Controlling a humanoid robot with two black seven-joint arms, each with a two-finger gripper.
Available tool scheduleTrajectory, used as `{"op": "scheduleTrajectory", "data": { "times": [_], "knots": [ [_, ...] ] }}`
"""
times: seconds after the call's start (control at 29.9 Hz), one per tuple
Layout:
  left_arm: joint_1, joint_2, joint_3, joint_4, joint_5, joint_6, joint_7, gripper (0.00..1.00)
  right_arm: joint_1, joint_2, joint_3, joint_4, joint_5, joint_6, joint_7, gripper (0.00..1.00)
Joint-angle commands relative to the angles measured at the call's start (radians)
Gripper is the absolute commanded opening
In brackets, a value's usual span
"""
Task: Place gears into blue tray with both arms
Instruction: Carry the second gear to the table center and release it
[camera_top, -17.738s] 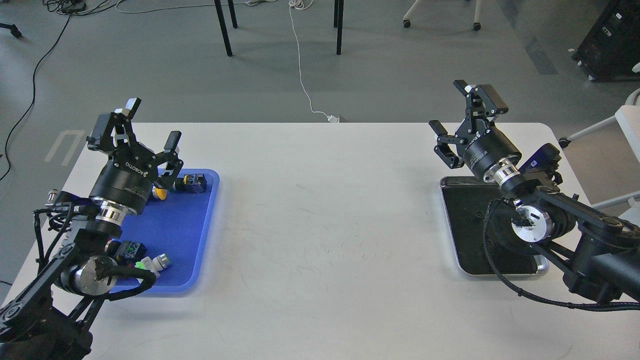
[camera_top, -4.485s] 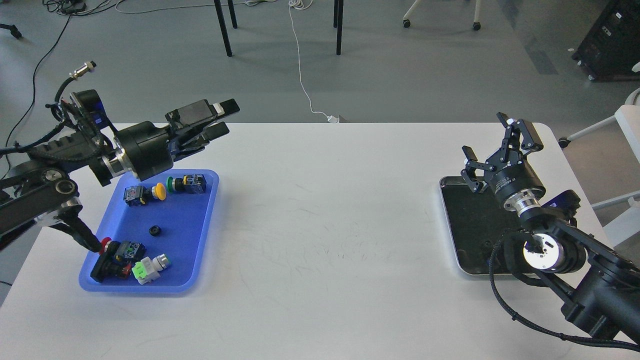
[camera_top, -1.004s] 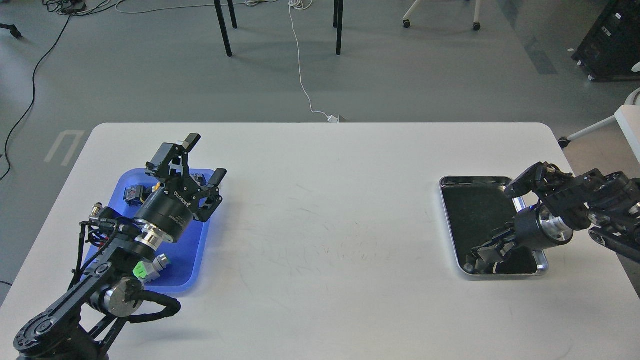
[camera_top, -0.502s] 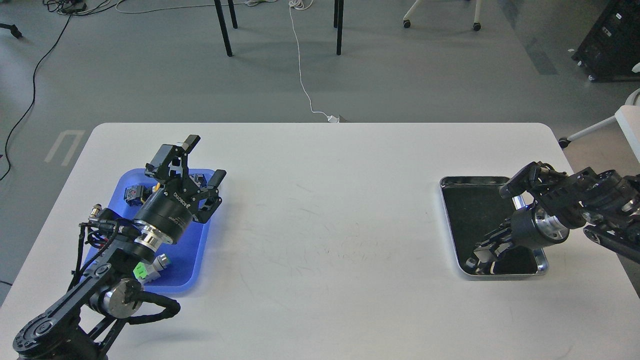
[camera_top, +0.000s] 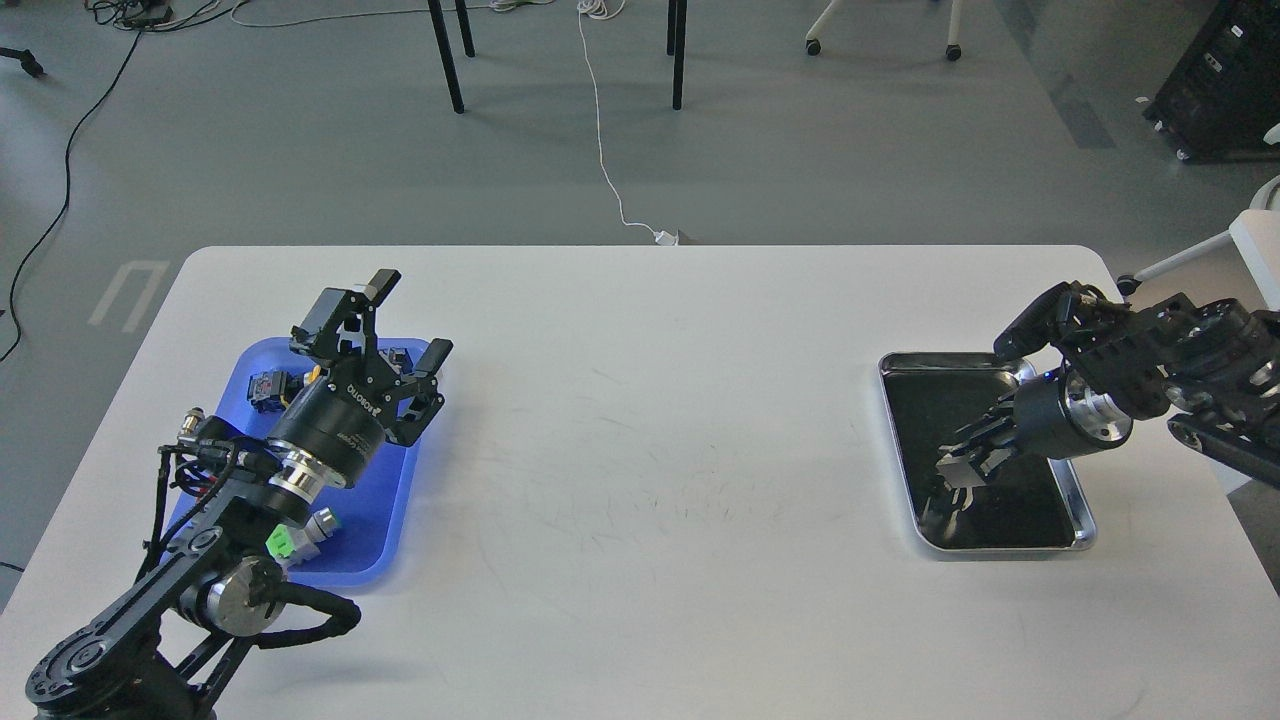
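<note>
The blue tray (camera_top: 382, 512) lies at the table's left, largely covered by my left arm. My left gripper (camera_top: 408, 322) hovers over the tray's far right corner, open and empty. At the right, my right gripper (camera_top: 958, 470) points left and down over the middle of the silver tray (camera_top: 898, 450) with a black floor. Its fingers are dark against that floor, so I cannot tell them apart or see anything between them. No gears show: any in the blue tray are hidden by my left arm, and none stands out on the black floor.
Coloured button switches lie in the blue tray, one (camera_top: 268, 388) at its far left and a green-and-white one (camera_top: 296, 536) near my left elbow. A white chair edge (camera_top: 1258, 235) stands off the table's far right corner.
</note>
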Motion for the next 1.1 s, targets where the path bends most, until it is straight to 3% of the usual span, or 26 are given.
{"op": "scheduleTrajectory", "data": {
  "times": [0.0,0.2,0.54,0.7,0.74,1.07],
  "knots": [
    [0.0,-0.001,0.0,0.0,0.0,0.0,0.0,0.98,0.065,0.017,0.003,0.016,0.01,0.0,0.0,0.21],
    [-0.002,-0.001,-0.002,-0.017,0.0,0.0,0.001,0.98,0.135,0.162,-0.005,-0.023,0.059,0.0,0.0,0.21],
    [-0.002,0.004,-0.006,-0.017,0.0,0.001,0.001,0.98,0.143,0.535,-0.025,-0.303,0.1,0.0,0.0,0.21],
    [0.0,0.005,-0.008,-0.017,0.0,0.001,0.001,0.98,0.143,0.56,-0.032,-0.322,0.108,0.0,0.0,0.21],
    [0.002,0.008,-0.008,-0.017,0.0,0.003,0.001,0.98,0.134,0.681,-0.06,-0.392,0.125,0.0,0.0,0.21],
    [0.006,0.013,-0.011,-0.017,0.0,0.005,0.001,0.98,0.083,0.71,-0.137,-0.379,0.125,0.0,0.0,0.22]
  ]
}}
